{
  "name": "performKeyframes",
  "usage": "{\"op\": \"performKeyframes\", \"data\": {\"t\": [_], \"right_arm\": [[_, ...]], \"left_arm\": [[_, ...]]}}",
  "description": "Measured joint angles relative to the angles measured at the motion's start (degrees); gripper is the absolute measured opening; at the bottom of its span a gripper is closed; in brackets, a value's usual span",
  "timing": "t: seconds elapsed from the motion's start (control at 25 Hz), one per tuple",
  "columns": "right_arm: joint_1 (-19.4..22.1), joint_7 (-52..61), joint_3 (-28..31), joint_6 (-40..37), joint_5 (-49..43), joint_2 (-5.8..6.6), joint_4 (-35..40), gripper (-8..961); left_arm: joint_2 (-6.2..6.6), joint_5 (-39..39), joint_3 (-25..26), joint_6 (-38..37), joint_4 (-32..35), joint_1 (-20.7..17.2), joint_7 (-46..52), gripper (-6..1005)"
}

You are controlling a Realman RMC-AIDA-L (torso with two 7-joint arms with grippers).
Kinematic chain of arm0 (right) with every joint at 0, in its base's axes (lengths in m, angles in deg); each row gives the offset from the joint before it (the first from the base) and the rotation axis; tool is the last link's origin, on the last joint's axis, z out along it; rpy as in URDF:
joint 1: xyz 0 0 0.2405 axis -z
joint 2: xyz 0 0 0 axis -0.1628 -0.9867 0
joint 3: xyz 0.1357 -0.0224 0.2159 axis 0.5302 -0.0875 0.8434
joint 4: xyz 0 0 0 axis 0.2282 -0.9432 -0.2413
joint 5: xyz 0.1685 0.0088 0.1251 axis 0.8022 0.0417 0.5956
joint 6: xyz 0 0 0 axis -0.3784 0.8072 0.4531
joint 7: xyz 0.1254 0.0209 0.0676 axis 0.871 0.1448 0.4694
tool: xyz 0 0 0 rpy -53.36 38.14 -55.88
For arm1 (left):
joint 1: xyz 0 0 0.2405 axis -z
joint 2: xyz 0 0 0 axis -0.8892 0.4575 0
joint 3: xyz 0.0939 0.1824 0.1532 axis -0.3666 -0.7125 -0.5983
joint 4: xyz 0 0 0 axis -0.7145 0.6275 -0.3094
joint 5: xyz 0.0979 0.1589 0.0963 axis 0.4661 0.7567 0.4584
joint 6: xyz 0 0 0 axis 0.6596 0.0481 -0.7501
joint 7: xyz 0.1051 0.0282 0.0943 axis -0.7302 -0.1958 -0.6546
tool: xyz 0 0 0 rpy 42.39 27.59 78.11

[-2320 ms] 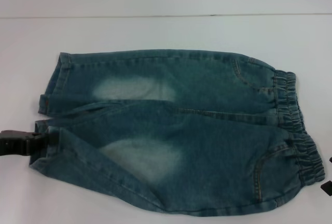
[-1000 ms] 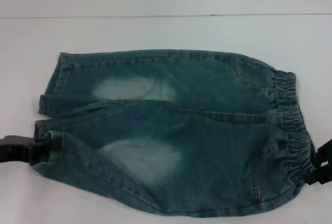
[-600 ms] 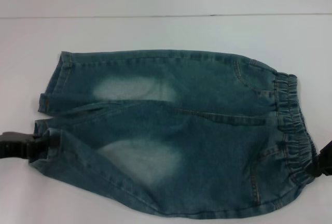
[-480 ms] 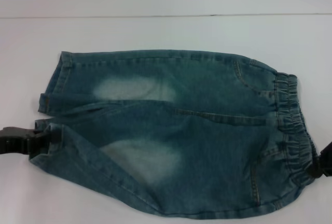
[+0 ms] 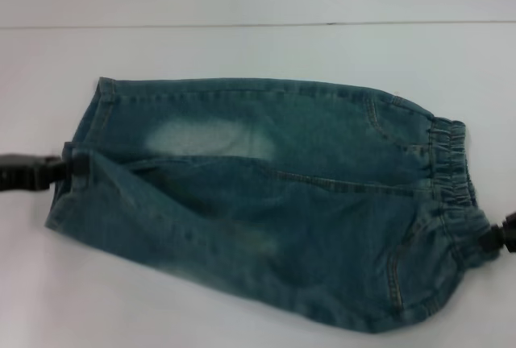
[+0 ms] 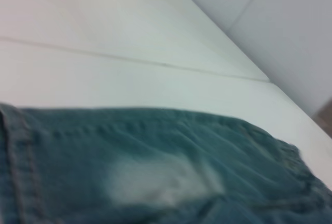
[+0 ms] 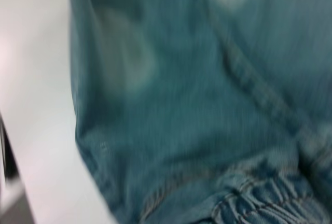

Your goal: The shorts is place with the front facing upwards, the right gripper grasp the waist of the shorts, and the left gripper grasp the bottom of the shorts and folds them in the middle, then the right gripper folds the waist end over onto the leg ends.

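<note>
While the near side of the shorts is lifted off the white counter (image 5: 258, 50), both tools hold them at the two ends. The shorts are faded blue denim and stretch across the middle of the counter in the head view. Their waist (image 5: 451, 187) is on the right side and their leg ends (image 5: 76, 167) are on the left side.

The left tool (image 5: 68, 169) is at the left edge of the head view. It is black and it is clamped on the hem of the near leg. That hem is pulled up over the far leg, so the near leg is folded partway onto the rest of the denim. A slanted fold runs from the left tool down toward the near right corner of the shorts.

The right tool (image 5: 496, 239) is at the right edge of the head view. It is clamped on the near end of the waist, and the cloth there is bunched and pulled toward it.

One pale patch (image 5: 205, 134) shows on the far leg. The far leg lies flat on the counter.

From the left wrist, the far leg and its pale patch (image 6: 161, 180) show with bare counter (image 6: 129, 53) past them. From the right wrist, the puckered waist (image 7: 259, 198) shows close up beside the counter (image 7: 36, 105).
</note>
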Motion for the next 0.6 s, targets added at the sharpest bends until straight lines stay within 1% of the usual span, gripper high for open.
{"op": "performKeyframes", "data": {"t": [0.16, 0.2, 0.24, 0.28, 0.36, 0.48, 0.6], "right_arm": [[1.5, -2.0, 5.2, 4.6, 7.7, 4.26, -12.4, 52], [1.9, -2.2, 5.8, 5.5, 8.8, 4.89, -14.4, 53], [2.4, -2.3, 6.6, 7.2, 10.3, 5.49, -16.5, 55], [2.8, -2.3, 7.0, 8.5, 11.4, 5.67, -17.6, 56], [3.6, -2.5, 7.6, 11.0, 13.3, 5.51, -18.8, 58], [4.3, -3.0, 8.2, 14.5, 16.0, 4.47, -19.2, 61], [4.8, -3.4, 9.0, 16.4, 18.9, 3.52, -19.4, 65]], "left_arm": [[0.34, -0.1, 0.0, 6.2, -1.1, 2.1, 1.0, -2], [0.45, -0.2, -0.2, 8.0, -1.7, 2.9, 1.2, -2], [0.45, -0.2, -0.2, 8.0, -1.7, 2.9, 1.2, -2], [0.93, -0.1, -0.9, 11.6, -3.5, 4.7, 1.3, -2], [1.12, 0.2, -1.3, 14.1, -4.3, 6.1, 1.2, -1], [1.16, 0.3, -2.4, 18.7, -5.6, 7.9, 0.9, -1], [1.09, 0.3, -4.8, 23.3, -6.0, 8.6, 1.1, -1]]}}
